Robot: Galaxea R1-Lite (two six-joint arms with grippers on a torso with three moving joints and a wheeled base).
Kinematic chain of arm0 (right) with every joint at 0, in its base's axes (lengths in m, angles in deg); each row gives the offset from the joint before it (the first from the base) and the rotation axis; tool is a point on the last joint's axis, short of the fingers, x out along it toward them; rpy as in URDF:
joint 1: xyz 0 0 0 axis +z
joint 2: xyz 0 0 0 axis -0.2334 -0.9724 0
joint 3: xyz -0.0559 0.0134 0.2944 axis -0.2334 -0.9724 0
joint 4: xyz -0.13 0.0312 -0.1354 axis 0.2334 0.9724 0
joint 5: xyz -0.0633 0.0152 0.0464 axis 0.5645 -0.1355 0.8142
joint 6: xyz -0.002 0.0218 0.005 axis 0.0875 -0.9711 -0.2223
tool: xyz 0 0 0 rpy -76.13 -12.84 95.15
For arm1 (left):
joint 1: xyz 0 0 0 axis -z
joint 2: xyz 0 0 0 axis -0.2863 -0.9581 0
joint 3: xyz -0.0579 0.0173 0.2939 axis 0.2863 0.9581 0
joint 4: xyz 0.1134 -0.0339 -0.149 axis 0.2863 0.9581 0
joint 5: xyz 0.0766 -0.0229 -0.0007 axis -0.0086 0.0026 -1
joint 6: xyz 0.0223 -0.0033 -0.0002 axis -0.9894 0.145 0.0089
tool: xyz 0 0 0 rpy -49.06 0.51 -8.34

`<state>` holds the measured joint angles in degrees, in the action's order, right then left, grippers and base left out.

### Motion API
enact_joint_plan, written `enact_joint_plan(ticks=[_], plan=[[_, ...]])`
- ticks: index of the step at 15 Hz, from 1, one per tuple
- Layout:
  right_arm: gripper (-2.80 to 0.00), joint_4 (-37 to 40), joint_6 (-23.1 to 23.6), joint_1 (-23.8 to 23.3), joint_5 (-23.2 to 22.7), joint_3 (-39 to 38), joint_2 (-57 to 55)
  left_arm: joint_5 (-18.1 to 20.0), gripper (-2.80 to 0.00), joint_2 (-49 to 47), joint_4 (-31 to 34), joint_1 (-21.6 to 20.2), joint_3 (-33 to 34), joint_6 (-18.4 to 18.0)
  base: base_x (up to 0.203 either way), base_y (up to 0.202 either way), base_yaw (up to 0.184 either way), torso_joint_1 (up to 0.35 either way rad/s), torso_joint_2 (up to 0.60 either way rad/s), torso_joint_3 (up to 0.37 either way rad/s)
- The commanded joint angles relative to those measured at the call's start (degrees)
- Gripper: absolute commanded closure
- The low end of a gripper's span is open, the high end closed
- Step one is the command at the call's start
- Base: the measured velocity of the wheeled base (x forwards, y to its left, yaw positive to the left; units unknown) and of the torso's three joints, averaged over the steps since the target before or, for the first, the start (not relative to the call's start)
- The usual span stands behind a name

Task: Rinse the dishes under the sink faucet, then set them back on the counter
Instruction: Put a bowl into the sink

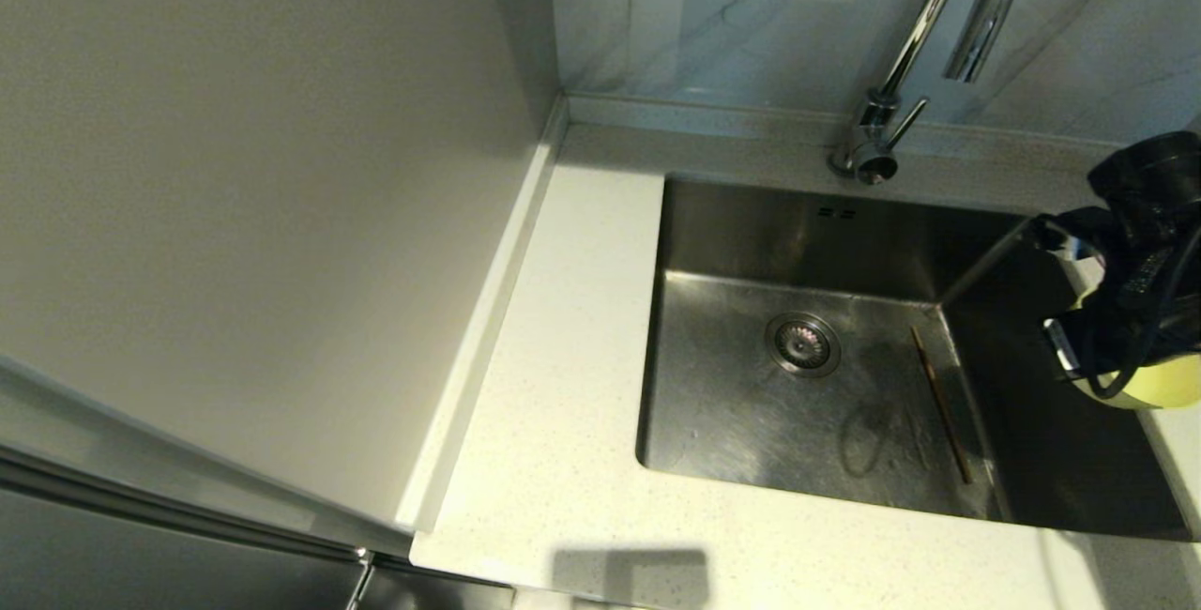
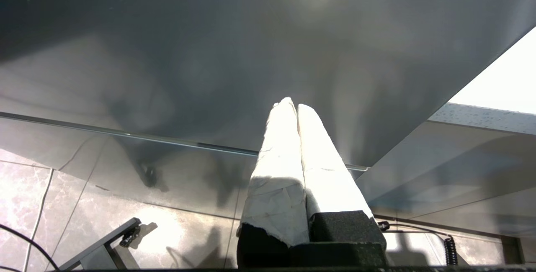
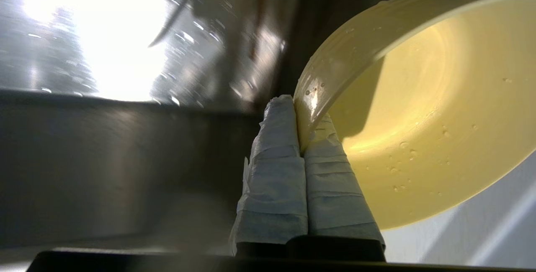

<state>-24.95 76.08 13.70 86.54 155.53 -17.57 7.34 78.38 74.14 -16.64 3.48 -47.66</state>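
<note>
— Right now, where's the yellow-green bowl (image 3: 418, 109)?
— Pinched by its rim in the right claw (image 3: 299, 115), wet with droplets, tipped on its side over the right edge of the sink (image 1: 751, 244), next to the tabletop (image 1: 563, 404).
— And in the basin?
— Just one chopstick (image 1: 940, 415) lying on the bottom, right of the strainer drain (image 1: 803, 343). Faucet (image 1: 901, 56) at the far rim.
— Left claw (image 2: 292, 106)?
— Closed on nothing, down by the cabinet front.

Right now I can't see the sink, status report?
Right gripper shut on yellow-green bowl rim. Left gripper shut, parked. Chopstick in sink.
</note>
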Motion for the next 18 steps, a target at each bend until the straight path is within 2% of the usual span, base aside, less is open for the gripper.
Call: enact_joint_plan(ticks=[1,4,6,8,18], plan=[[0.0,-6.18,0.18,6.3,3.46,-0.13,-4.75,0.0,0.0,0.18,-0.02,0.0,0.0,0.02,0.0,0.0,0.0,0.0,0.0,0.0],[0.0,-13.46,2.58,9.85,5.51,0.71,-11.75,0.0,0.0,0.18,-0.02,0.0,0.0,0.02,0.0,0.0,0.0,0.0,0.0,0.0],[0.0,-17.49,7.12,10.36,5.93,0.86,-15.62,0.0,0.0,0.18,-0.02,0.0,0.0,0.02,0.0,0.0,0.0,0.0,0.0,0.0],[0.0,-21.5,9.27,10.65,5.99,0.83,-18.94,0.0,0.0,0.18,-0.02,0.0,0.0,0.02,0.0,0.0,0.0,0.0,0.0,0.0],[0.0,-25.65,9.01,10.61,6.1,-0.3,-28.55,0.0,0.0,0.18,-0.02,0.0,0.0,0.02,0.0,0.0,0.0,0.0,0.0,0.0]])
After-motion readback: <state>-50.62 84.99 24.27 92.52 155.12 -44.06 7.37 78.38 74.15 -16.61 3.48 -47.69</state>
